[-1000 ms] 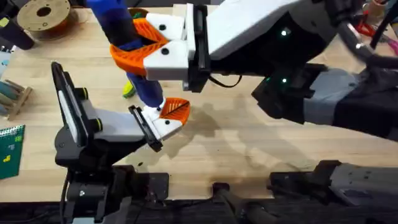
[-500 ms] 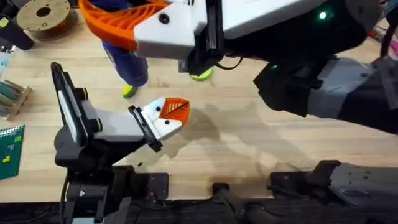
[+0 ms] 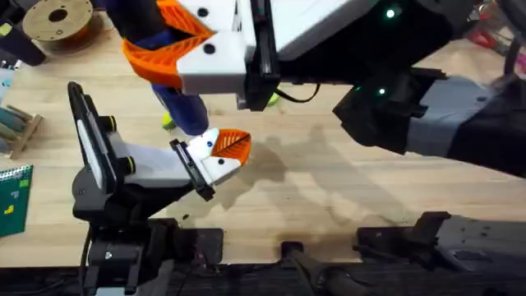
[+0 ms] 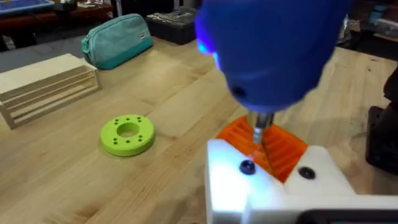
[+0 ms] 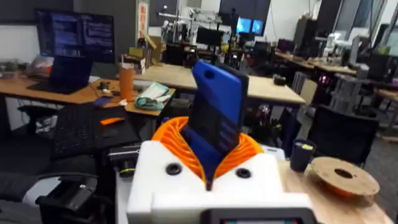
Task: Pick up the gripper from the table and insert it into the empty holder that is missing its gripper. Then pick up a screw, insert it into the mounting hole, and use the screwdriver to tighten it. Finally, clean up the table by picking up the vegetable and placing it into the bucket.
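Now bringing the screwdriver to the screw.
Our right gripper [image 3: 177,41] clamps the screwdriver [image 4: 273,56], bit above left gripper [image 4: 261,162]; left's state unclear; tilt risks cam-out.

Screwdriver [image 3: 182,105] in right end effector [image 3: 168,37], tip above left end effector [image 3: 220,152].

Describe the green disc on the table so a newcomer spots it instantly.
In the left wrist view, start at the teal pouch at the back of the wooden table. Nearer, past the slatted wooden rack, lies the bright green disc: flat, ring-shaped, with small holes around its centre hole.
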